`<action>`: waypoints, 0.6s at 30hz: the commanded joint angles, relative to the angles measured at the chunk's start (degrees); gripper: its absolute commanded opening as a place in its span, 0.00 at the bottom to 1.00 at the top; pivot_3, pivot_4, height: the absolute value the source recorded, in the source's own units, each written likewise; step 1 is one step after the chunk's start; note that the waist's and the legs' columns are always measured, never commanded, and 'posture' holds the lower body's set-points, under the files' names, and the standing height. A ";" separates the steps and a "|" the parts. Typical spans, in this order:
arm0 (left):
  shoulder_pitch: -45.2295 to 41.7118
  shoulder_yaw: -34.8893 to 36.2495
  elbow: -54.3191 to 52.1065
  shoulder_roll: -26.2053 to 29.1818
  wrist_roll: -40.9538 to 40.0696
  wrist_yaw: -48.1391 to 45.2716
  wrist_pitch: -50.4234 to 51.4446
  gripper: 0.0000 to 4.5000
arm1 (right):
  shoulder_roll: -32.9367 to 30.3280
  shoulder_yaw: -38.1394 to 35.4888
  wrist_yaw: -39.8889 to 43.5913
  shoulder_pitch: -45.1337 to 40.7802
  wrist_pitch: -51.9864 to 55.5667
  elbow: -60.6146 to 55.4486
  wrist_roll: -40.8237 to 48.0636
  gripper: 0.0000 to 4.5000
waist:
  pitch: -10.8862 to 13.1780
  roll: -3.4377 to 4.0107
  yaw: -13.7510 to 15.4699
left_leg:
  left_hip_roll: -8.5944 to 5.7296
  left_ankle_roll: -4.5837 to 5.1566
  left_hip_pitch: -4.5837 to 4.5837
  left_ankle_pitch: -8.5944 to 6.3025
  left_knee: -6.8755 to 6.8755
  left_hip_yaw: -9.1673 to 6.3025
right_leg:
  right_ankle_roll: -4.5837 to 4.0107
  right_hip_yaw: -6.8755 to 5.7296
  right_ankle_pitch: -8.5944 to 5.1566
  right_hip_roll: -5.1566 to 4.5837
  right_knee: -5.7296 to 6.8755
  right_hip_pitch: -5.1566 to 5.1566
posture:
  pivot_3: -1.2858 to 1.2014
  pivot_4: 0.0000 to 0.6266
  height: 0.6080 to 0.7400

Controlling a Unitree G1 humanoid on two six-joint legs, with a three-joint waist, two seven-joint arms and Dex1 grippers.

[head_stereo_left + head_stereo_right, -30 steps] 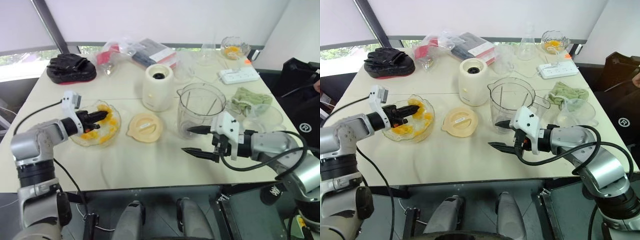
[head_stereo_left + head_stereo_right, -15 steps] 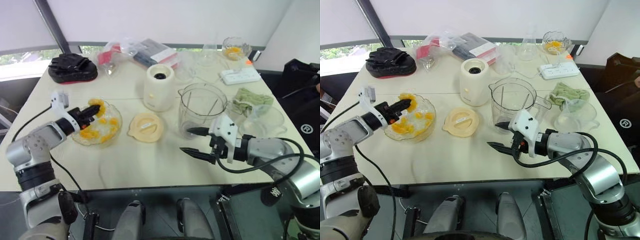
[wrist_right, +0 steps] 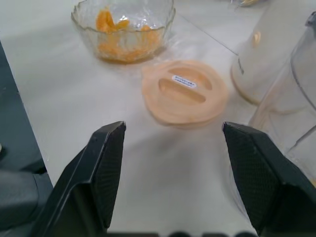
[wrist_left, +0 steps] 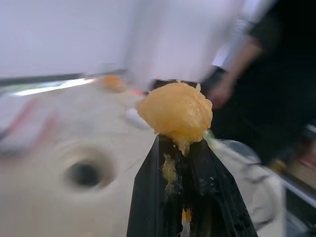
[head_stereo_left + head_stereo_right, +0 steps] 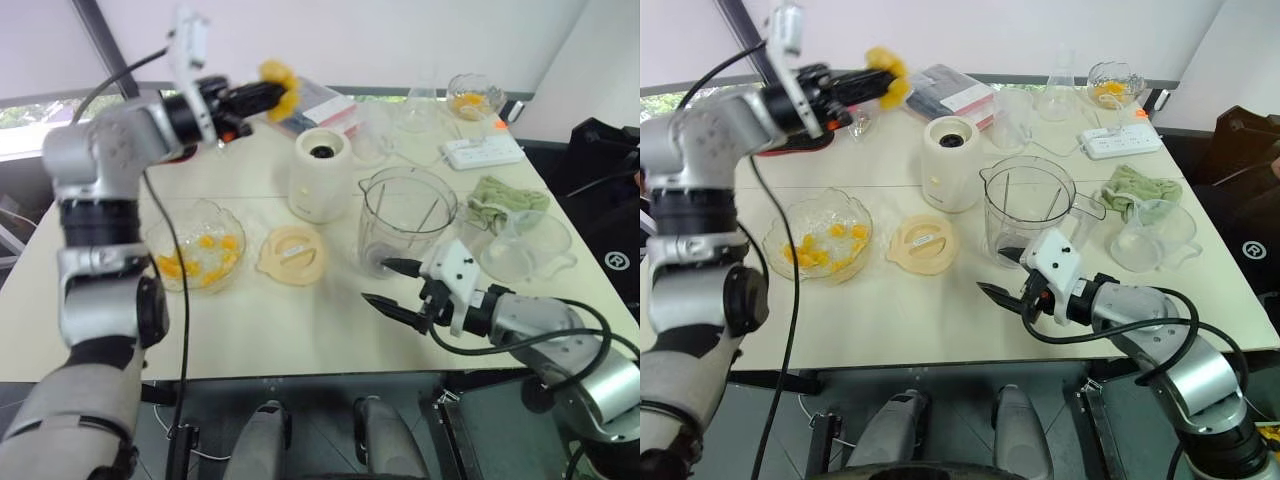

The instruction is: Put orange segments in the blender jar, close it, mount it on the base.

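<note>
L gripper (image 5: 268, 97), upper left of frame, fingers pressed together pinching an orange segment (image 5: 277, 82) at the tips, held high over the back of the table (image 5: 300, 320). In L wrist view the piece (image 4: 176, 111) sits right at the fingertip ends, squashed and juicy, so grip looks marginal. R gripper (image 5: 392, 284), lower right of frame, jaws spread wide, empty, hovering just in front of the blender jar (image 5: 402, 219), not touching.

Jar upright, frame center-right, mouth open, looks empty. Base (image 5: 317, 175) just left of it. Lid (image 5: 291, 254) flat on table, center. More segments in glass bowl (image 5: 196, 258), left-center.

Step in hand, my read: carry segment to jar. To do well: swing across towards the right, pass over the base, stop over middle of jar mouth, lower a bit, then open. Don't squeeze harder, soft fruit. Sticky piece may cling to finger. R could steady jar.
</note>
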 commanded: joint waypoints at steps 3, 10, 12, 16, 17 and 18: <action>-6.41 -6.88 9.91 -3.25 4.50 -10.30 -8.89 0.02 | 2.15 -1.41 -4.98 2.31 0.31 -5.22 -1.40 0.73 | -0.01 0.04 -0.43 | 0.00 0.00 0.04 0.00 -0.08 0.04 | 0.00 0.02 0.00 -0.01 -0.05 0.00 | 0.52 0.24 1.00; -14.60 -13.24 32.37 -12.00 14.22 -19.61 -24.81 0.02 | 5.00 -3.02 -11.91 10.08 1.39 -11.72 -3.70 0.73 | 0.00 0.02 -0.10 | -0.01 0.02 -0.09 0.00 -0.08 0.02 | 0.01 0.00 0.00 0.00 -0.27 0.01 | 0.52 0.24 1.00; -15.75 -13.16 36.87 -13.24 15.93 -20.80 -28.11 0.02 | 5.83 -2.65 -13.91 11.57 2.16 -13.67 -4.38 0.73 | 0.01 0.03 -0.38 | -0.01 0.06 -0.07 -0.03 -0.10 0.06 | 0.02 0.02 0.01 -0.02 -0.31 0.01 | 0.52 0.24 1.00; -17.47 -12.88 43.05 -16.48 19.29 -21.19 -33.60 0.02 | 7.05 -3.74 -16.62 15.45 3.40 -17.32 -5.31 0.73 | 0.01 0.03 0.04 | 0.01 0.07 -0.03 -0.03 -0.19 -0.02 | 0.03 -0.02 -0.01 0.01 -0.24 0.00 | 0.52 0.24 1.00; -17.67 -12.85 44.13 -17.16 20.10 -21.14 -34.62 0.02 | 7.17 -4.05 -17.10 16.50 3.48 -18.01 -5.53 0.73 | 0.01 0.03 0.15 | 0.01 0.07 -0.04 -0.03 -0.19 -0.01 | 0.04 -0.02 -0.01 0.01 -0.24 0.00 | 0.52 0.24 1.00; -17.81 -12.76 45.12 -17.94 20.85 -20.82 -35.48 0.02 | 7.25 -4.60 -17.34 17.60 3.36 -18.42 -5.72 0.73 | 0.01 0.03 0.15 | 0.00 0.07 -0.06 -0.03 -0.15 -0.01 | 0.04 -0.02 -0.02 0.00 -0.26 0.02 | 0.52 0.24 1.00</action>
